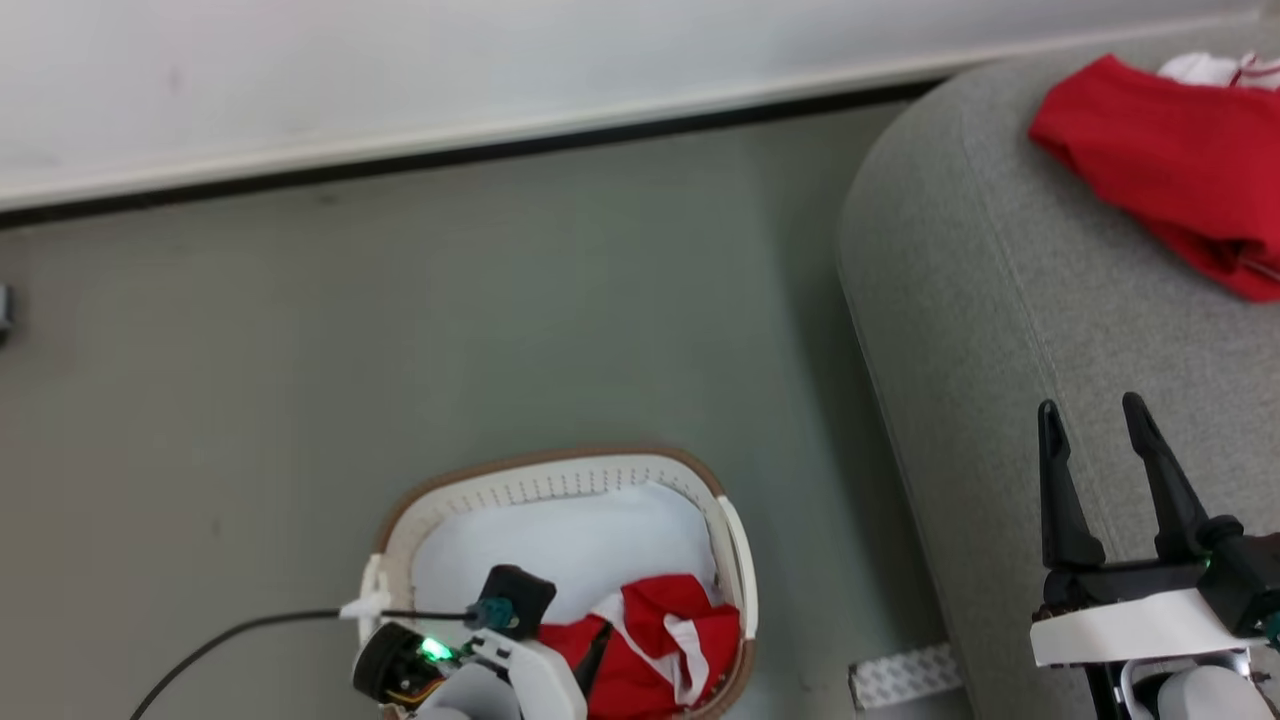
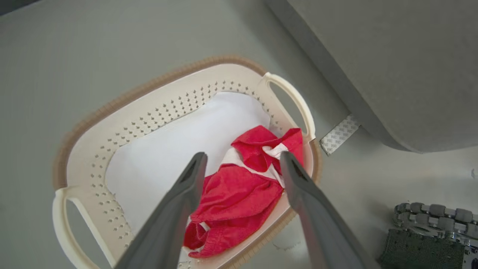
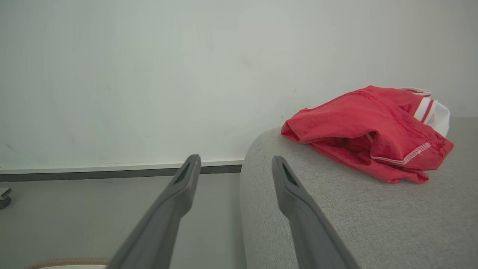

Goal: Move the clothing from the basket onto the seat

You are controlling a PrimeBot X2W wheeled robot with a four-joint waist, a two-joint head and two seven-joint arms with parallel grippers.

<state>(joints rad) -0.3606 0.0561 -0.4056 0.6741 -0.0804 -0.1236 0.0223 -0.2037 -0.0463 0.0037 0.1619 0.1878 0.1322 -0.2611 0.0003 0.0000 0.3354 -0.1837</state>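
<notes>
Largest item, the seat (image 1: pixel 1000 330): a grey upholstered sofa with a rounded edge, on the robot's right. One red garment (image 3: pixel 358 123) already lies crumpled on its top near that edge, white striped trim showing at its far side. The basket (image 2: pixel 149 112) is oval and cream with perforated walls and a brown rim. It stands on the grey floor near the seat but does not touch it. A plain pale cloth (image 2: pixel 175 142) covers its bottom. The remaining clothing (image 2: pixel 239 198), a bunched red piece with white trim, sits on that cloth against the wall nearest the seat. The left gripper (image 2: pixel 242 155) hangs over the basket, jaws apart and empty, with the red heap framed between them; contact cannot be confirmed. The right gripper (image 1: pixel 1090 405) is over the seat edge, jaws apart, holding nothing. Handling, as a judgement: thin sports fabric, light and wholly limp, with no stiffness to lever against. It will probably drape and trail when lifted, so it needs raising well above the rim before it is swung across. A single layer may slip, so pinch several. Best hold looks like the raised fold by the white trim band (image 2: pixel 274 151), where the cloth stands proud of the pale liner. Risks: jaws sent too deep could catch the pale cloth and drag it out too, and a hanging hem could snag on the handle (image 2: pixel 295 101).
</notes>
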